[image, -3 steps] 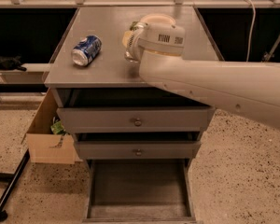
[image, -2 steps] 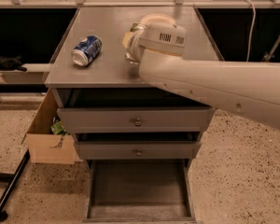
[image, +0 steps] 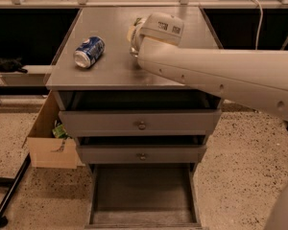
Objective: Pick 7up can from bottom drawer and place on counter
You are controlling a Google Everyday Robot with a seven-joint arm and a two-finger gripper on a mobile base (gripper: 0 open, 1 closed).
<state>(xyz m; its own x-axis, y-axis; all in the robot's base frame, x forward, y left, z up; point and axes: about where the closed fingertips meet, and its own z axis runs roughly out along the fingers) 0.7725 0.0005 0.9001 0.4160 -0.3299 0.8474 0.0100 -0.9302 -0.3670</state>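
Observation:
My gripper is over the middle of the counter, at the end of the cream arm that reaches in from the right. The wrist housing covers most of it. A silvery sliver of the 7up can shows at the gripper's lower left, down at the counter surface, and most of the rest of the can is hidden by the arm. The bottom drawer is pulled out below, and its grey tray shows nothing inside.
A blue-and-white can lies on its side on the counter's left part. Two grey drawers with round knobs sit above the open one. A cardboard box stands on the floor at the cabinet's left.

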